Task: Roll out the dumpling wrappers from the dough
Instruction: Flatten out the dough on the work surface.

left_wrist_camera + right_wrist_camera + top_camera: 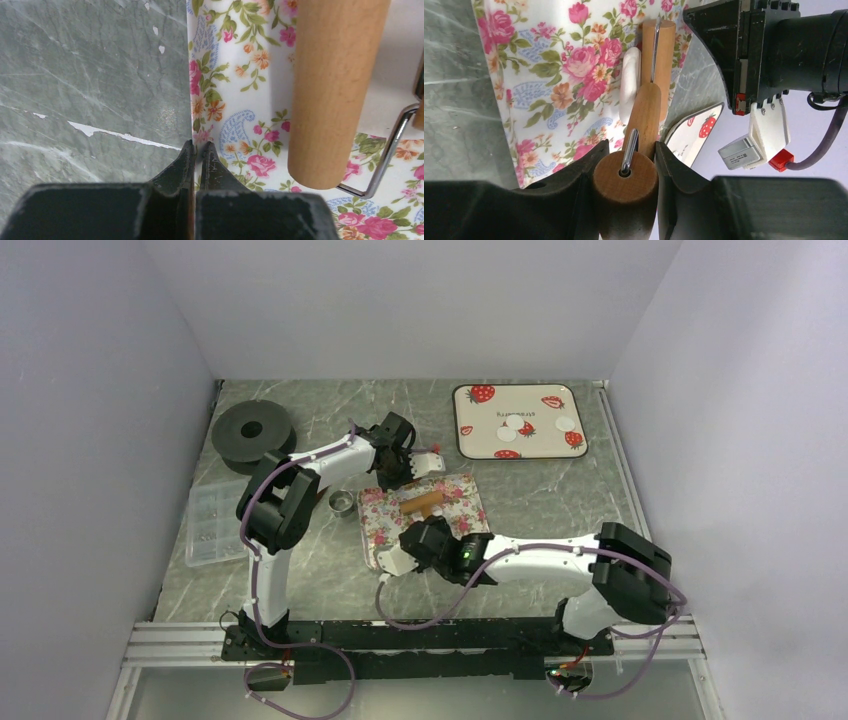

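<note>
A wooden rolling pin lies on the floral mat in the middle of the table. My right gripper is shut on the pin's wooden handle. Its roller rests against a white piece of dough. That dough shows as a pale patch beyond the roller in the left wrist view. My left gripper is shut on the mat's edge. Three dumpling wrappers lie on the strawberry tray at the back right.
A small metal ring cutter stands just left of the mat. A black spool sits at the back left, and a clear plastic box lies near the left wall. Both arms crowd the mat.
</note>
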Motion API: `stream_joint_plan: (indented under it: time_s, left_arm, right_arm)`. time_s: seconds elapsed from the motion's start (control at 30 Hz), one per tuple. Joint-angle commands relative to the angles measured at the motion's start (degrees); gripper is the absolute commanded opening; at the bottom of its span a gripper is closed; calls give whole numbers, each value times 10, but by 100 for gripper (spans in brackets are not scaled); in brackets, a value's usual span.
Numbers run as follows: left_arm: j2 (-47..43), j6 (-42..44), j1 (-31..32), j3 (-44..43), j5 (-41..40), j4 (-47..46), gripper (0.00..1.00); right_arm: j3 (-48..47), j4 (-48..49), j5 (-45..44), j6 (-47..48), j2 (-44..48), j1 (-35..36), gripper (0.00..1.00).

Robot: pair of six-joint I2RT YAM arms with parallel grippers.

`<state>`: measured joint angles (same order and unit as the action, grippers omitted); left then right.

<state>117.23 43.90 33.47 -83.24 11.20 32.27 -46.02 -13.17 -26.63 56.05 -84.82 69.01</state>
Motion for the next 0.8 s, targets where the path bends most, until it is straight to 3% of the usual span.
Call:
stream_joint_plan:
  time_s: [0.0, 0.2, 0.3, 0.5, 0.77]
  left_arm:
    - [71, 18, 19, 48, 10, 53, 0]
    - [73, 16, 20, 44, 11, 55, 0]
    - [73, 17, 21, 46, 9, 53, 0]
    - [76, 17, 20, 47, 9, 53, 0]
    - [74, 17, 21, 43, 10, 56, 0]
  right_arm:
    - [53, -159, 107, -55, -15, 27, 0]
    - [96, -227, 107, -158, 45, 90, 0]
    - [105, -203, 95, -128, 54, 80, 0]
    - [58, -156, 93, -41, -16, 14, 0]
    - [94, -219, 98, -148, 34, 82, 0]
